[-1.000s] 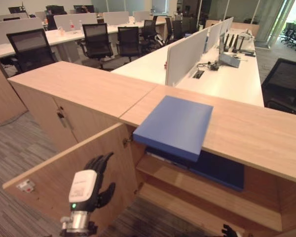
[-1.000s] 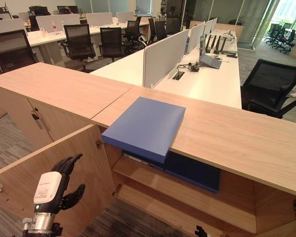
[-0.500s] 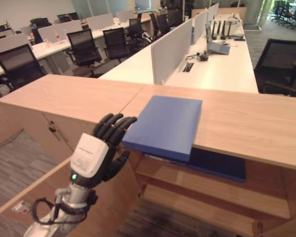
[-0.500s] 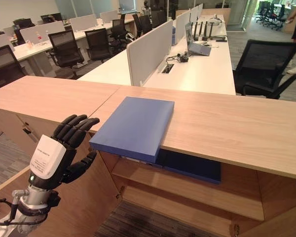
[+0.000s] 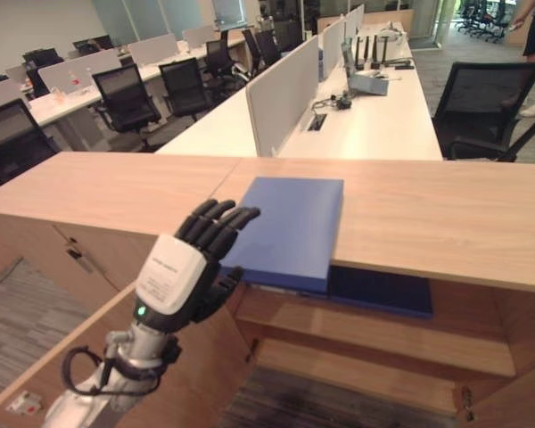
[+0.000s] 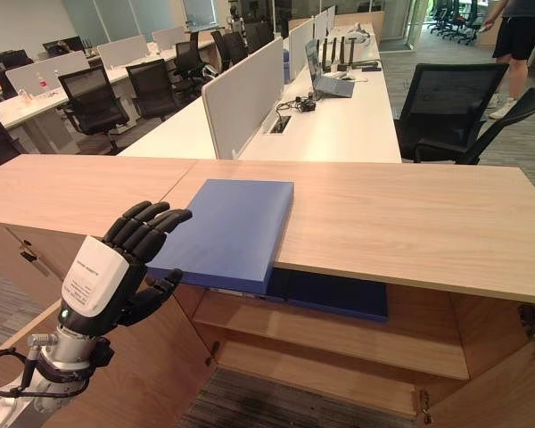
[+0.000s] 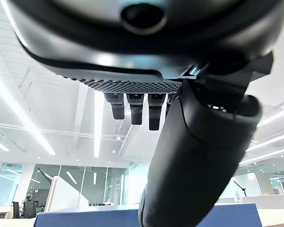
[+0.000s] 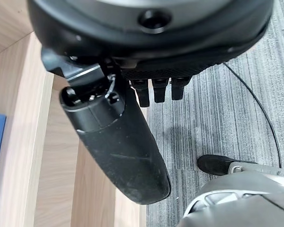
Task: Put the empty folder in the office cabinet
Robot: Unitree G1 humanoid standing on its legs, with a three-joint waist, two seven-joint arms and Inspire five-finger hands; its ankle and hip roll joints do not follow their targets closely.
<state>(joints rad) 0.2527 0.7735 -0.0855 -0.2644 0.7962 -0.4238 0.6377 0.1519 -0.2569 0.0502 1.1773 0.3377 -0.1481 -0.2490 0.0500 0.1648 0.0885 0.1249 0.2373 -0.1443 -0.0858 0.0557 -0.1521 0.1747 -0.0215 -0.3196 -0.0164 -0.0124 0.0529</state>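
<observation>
A blue folder [image 5: 290,227] lies flat on the wooden cabinet top [image 5: 446,214], its near end overhanging the front edge above the open compartment. My left hand [image 5: 189,272] is raised at the folder's near left corner, open with fingers straight and fingertips [image 6: 165,217] at the folder's edge; I cannot tell if they touch. In the left wrist view the folder's blue edge [image 7: 85,218] runs just past the fingers. My right hand [image 8: 118,142] hangs open, low beside the cabinet over the carpet, holding nothing.
A darker blue folder [image 6: 330,294] lies on the upper shelf [image 6: 339,334] inside the cabinet. The left door [image 5: 192,379] stands open under my left arm. White desks with partitions and black chairs [image 6: 455,98] stand behind. A person [image 6: 515,31] walks at the far right.
My left hand rose from low by the open door up to the folder's near left corner. The camera also shifted; the folder has stayed in place.
</observation>
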